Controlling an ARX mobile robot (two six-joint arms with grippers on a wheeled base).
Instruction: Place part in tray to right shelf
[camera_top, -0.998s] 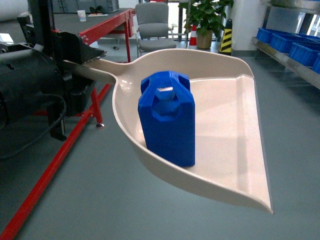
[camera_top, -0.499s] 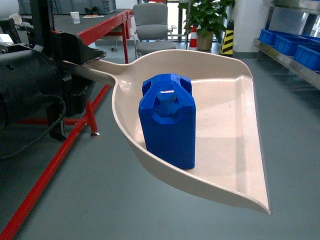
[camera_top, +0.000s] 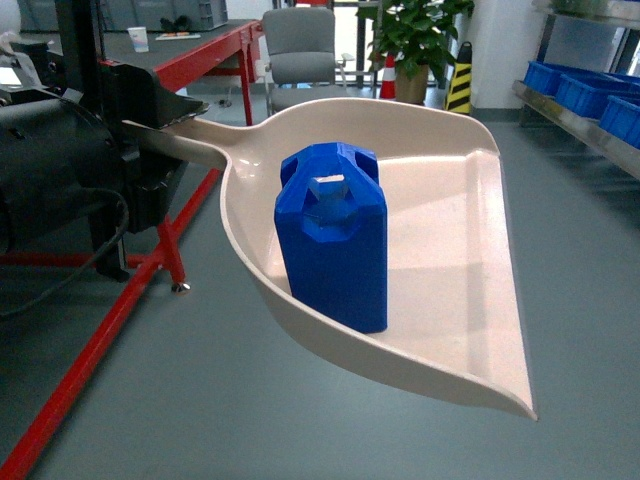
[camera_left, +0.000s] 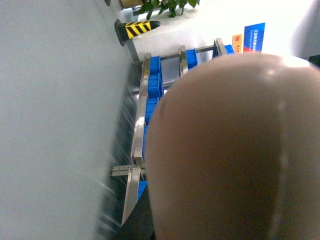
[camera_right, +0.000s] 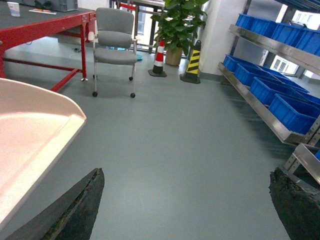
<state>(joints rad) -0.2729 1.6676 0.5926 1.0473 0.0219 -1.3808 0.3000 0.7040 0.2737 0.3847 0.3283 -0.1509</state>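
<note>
The blue part stands upright in the cream tray, near its back wall. In the head view my left gripper is shut on the tray's handle and holds the tray level above the floor. The left wrist view is mostly filled by the tray's underside. The right shelf with blue crates runs along the far right; it also shows as the steel rack in the right wrist view. My right gripper is open over bare floor with nothing between its fingers. The tray's lip lies to its left.
A red-framed workbench stands at the left, its legs close under the tray handle. Straight ahead are a grey office chair, a potted plant, a traffic cone and a yellow-black post.
The background has slid a little in the head view: the workbench leg moved left and down, the crates moved right. Tray, part and left gripper keep the same pose.
</note>
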